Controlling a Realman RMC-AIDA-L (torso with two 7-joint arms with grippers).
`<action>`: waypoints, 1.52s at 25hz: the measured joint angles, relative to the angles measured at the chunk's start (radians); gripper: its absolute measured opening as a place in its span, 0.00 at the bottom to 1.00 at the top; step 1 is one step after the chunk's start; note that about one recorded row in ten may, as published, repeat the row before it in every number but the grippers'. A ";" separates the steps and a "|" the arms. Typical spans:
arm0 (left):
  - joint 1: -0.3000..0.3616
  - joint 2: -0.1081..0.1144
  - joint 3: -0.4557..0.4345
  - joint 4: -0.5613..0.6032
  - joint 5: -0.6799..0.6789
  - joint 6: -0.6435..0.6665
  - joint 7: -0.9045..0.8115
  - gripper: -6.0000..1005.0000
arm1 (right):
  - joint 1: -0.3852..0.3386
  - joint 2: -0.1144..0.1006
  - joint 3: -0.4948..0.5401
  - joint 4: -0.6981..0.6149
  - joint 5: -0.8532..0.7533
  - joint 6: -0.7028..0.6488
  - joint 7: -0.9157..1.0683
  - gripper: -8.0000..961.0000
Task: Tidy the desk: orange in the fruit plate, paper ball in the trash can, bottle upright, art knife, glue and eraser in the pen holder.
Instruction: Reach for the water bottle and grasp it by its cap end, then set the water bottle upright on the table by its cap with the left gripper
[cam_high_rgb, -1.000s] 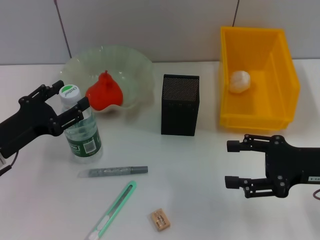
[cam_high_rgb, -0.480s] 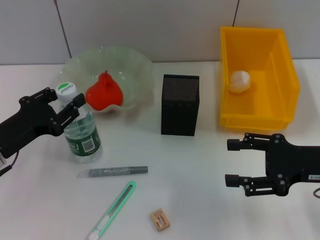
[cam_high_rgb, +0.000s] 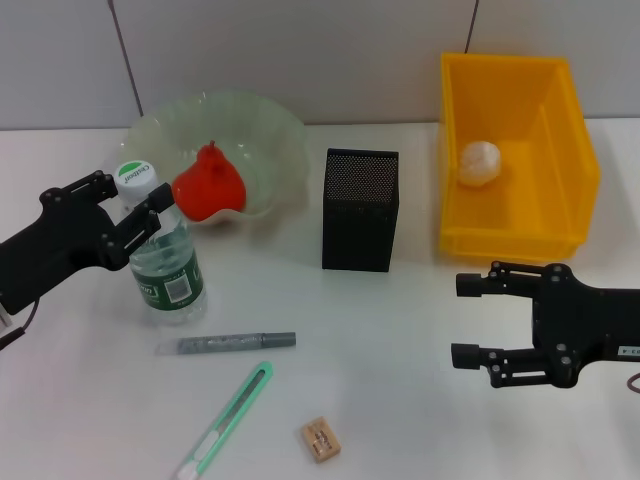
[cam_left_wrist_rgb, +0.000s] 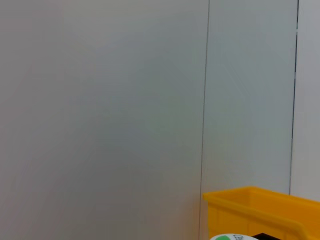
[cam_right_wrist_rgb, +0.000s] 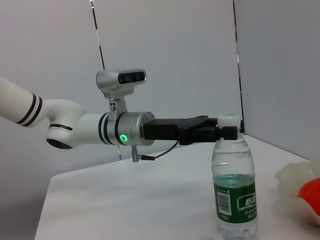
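White desk (cam_high_rgb: 420, 330) against a pale grey panelled wall; contents are listed as follows.

Done, as judged from the present layout: an orange-red, glossy, pear-shaped fruit (cam_high_rgb: 208, 184) is lodged in the translucent pale-green scalloped fruit plate (cam_high_rgb: 270, 135); a crumpled white paper ball (cam_high_rgb: 479, 162) lies inside the rigid yellow plastic bin (cam_high_rgb: 520, 235) serving as trash can; the clear ribbed plastic water bottle with green label and white cap (cam_high_rgb: 165, 260) is standing upright on the desk, just in front of the plate.

Left tool (cam_high_rgb: 125, 215): black, matte, two-fingered. Its fingers are at either side of the bottle's neck, just below the cap; contact cannot be confirmed, and the fingers are closing around the bottle. In the right wrist view the same bottle (cam_right_wrist_rgb: 234, 180) is seen vertical, with the left tool (cam_right_wrist_rgb: 225, 132) level with its cap.

Right tool (cam_high_rgb: 480, 320): black, fingers spread wide, nothing held, hovering over bare desk in front of the bin.

Left to do: three items remain on the desk, near its front edge. A grey metallic cylindrical glue stick (cam_high_rgb: 237, 342) lies flat; a slim mint-green and white plastic art knife (cam_high_rgb: 225, 421) lies diagonally just beside it; a small tan rectangular eraser (cam_high_rgb: 320, 439) lies apart from both. The black perforated metal mesh pen holder (cam_high_rgb: 360, 210), square in section, stands between plate and bin; its interior is not shown.
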 joint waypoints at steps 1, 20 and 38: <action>0.000 0.000 0.000 0.001 0.000 0.003 0.000 0.45 | 0.000 0.000 0.000 0.000 0.000 0.000 0.000 0.84; -0.040 0.000 -0.056 0.008 -0.011 -0.072 0.046 0.45 | 0.002 0.006 0.011 -0.002 -0.001 0.003 -0.003 0.84; -0.040 -0.005 -0.110 -0.013 -0.043 -0.139 0.075 0.48 | 0.000 0.013 0.012 -0.002 -0.003 0.010 -0.001 0.84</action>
